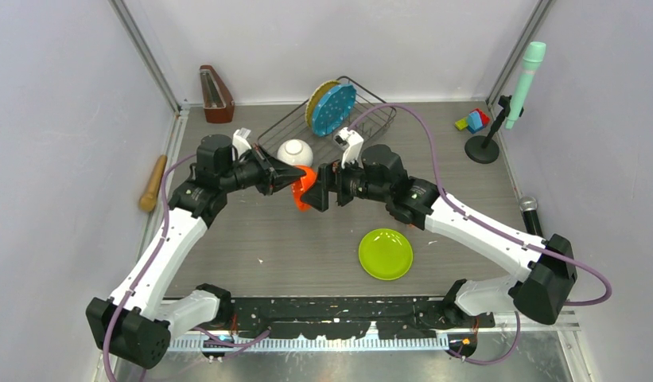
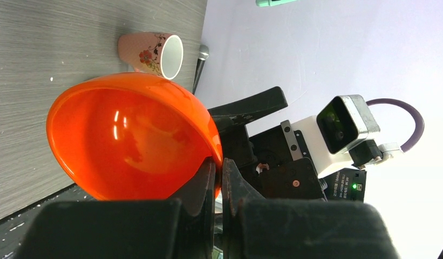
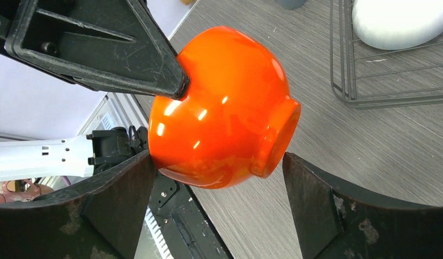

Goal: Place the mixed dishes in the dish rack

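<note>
My left gripper (image 1: 297, 177) is shut on the rim of the orange bowl (image 1: 307, 189) and holds it on its side above the table, in front of the dish rack (image 1: 285, 127). In the left wrist view the fingers pinch the bowl's (image 2: 127, 143) rim at the gripper (image 2: 219, 168). My right gripper (image 3: 219, 186) is open, one jaw on each side of the bowl (image 3: 224, 102), the right jaw clear of its foot. The rack holds the white bowl (image 1: 295, 151), the teal-blue plate (image 1: 334, 109) and the yellow woven plate (image 1: 316, 99). The lime green plate (image 1: 385, 254) lies on the table. The salmon-pink mug (image 2: 152, 52) lies beyond the bowl.
A wooden metronome (image 1: 215, 95) stands at the back left and toy blocks (image 1: 472, 120) at the back right. A mint microphone on a stand (image 1: 520, 83) and a black microphone (image 1: 530, 212) are on the right. A wooden roller (image 1: 153, 182) lies at the left edge.
</note>
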Available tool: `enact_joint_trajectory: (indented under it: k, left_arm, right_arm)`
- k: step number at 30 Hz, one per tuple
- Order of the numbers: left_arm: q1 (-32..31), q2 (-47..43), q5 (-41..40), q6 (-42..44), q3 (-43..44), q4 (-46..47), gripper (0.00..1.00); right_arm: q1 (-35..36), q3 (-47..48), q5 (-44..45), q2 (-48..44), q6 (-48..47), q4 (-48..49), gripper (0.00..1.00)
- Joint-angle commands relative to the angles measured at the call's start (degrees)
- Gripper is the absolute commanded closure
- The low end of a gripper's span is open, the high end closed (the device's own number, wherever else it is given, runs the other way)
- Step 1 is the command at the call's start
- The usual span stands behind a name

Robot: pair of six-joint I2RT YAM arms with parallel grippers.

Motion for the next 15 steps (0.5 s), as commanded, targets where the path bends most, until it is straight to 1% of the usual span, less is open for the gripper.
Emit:
enact_joint_trajectory:
  k: [1,2,3,4,5,6,7,8,9,10,11,12,13,15]
  left_arm:
    - [-0.85,0.2,1.65,-1.44,2.2,5.64,1.0]
    - [-0.95,0.27,1.62,-1.45,2.19,5.78,1.0]
    - [-1.03,0.42,1.62,-1.52,2.16,5.78,1.0]
    - [-1.05,0.56,1.59,-1.55,2.2,5.85,1.0]
    - [-1.12,0.57,1.53,-1.65,2.1,5.99,1.0]
    - [-1.14,0.61,1.45,-1.66,2.07,6.14,1.0]
    - [-1.14,0.72,1.44,-1.56,1.89,6.32,1.0]
    - [-1.14,0.75,1.22,-1.59,1.64,6.91,1.0]
    - [-1.14,0.66,0.66,-1.48,1.34,7.21,1.0]
    - [-1.14,0.65,0.1,-1.35,1.12,7.28,0.98]
    - [-1.14,0.75,-0.44,-0.97,0.85,7.3,0.94]
    - [-1.14,0.81,-1.02,-0.6,0.67,7.24,0.93]
    - [-1.14,1.1,-1.38,-0.24,0.55,7.01,0.93]
    - [-1.14,1.76,-2.03,1.05,0.72,5.99,0.87]
  right_arm:
    - [0.47,2.55,-0.32,0.39,-1.28,3.4,0.12]
    - [0.48,2.58,-0.37,0.46,-1.34,3.43,0.14]
    - [0.49,2.5,-0.38,0.4,-1.31,3.6,0.2]
    - [0.49,2.39,-0.38,0.25,-1.3,3.75,0.22]
    - [0.49,2.36,-0.38,0.25,-1.37,3.93,0.29]
    - [0.49,2.34,-0.38,0.1,-1.42,3.96,0.42]
    - [0.47,2.38,-0.3,0.09,-1.5,3.74,0.49]
    - [0.48,2.41,0.03,-0.05,-1.62,3.51,0.6]
    - [0.49,2.41,0.26,-0.35,-1.64,3.05,0.64]
    - [0.49,2.2,1.1,-0.58,-1.69,2.86,0.73]
    - [0.49,1.95,1.81,-1.1,-1.62,2.65,0.77]
    - [0.49,1.44,3.11,-1.43,-1.59,2.57,0.83]
    - [0.51,1.14,3.82,-2.06,-1.44,2.53,0.86]
    - [0.49,0.43,6.53,-3.02,-1.35,1.97,0.92]
